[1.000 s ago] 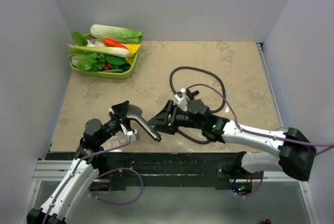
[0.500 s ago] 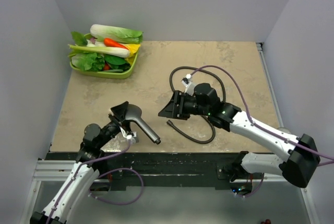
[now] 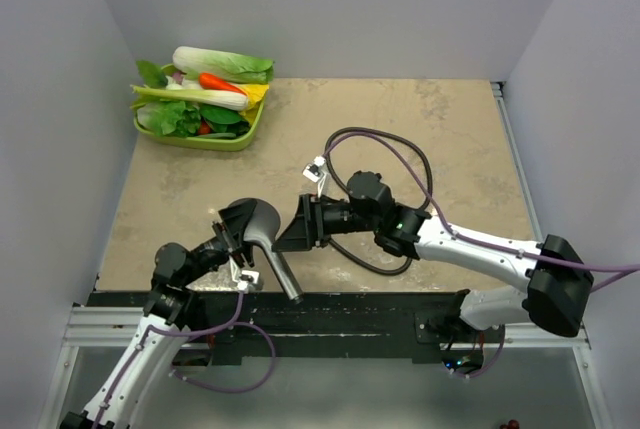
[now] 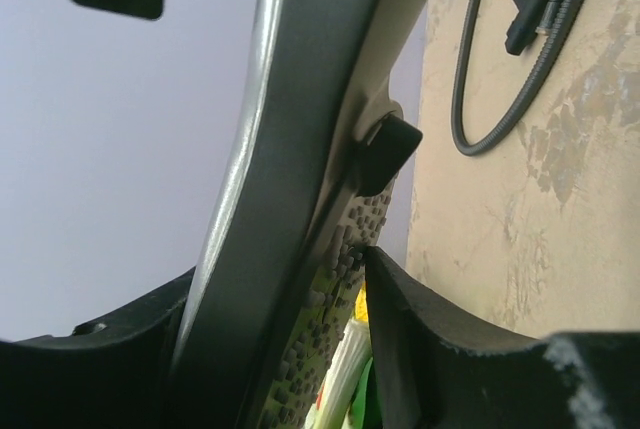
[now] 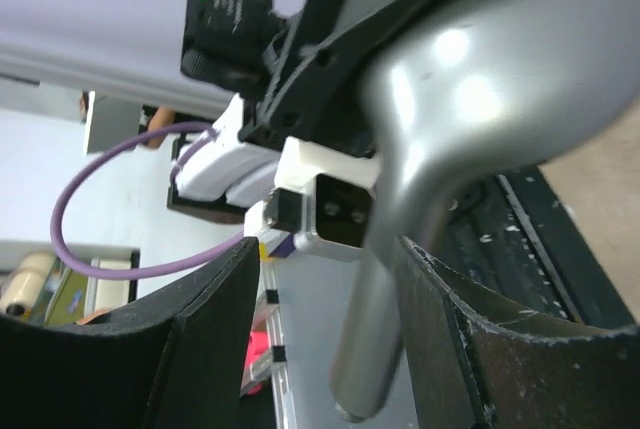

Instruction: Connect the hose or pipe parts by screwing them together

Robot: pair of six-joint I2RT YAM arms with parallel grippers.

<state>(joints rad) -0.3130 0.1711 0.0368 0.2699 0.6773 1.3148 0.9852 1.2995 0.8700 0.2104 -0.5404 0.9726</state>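
Observation:
My left gripper is shut on the round face end of the dark grey shower head, whose handle slants down toward the near table edge. In the left wrist view the nozzle-studded face fills the space between the jaws of the left gripper. My right gripper stands open just right of the head. In the right wrist view the handle hangs between the jaws of the right gripper, close to the right finger with a gap on the left. The dark hose lies looped on the table, held by neither gripper.
A green tray heaped with toy vegetables stands at the back left. Purple cables run along both arms, and one crosses the hose loop. A small black fitting sits on the hose. White walls close in the table.
The right gripper has turned and risen a little to straddle the shower head's handle. The left arm has turned the head so that the handle points more toward the near edge.

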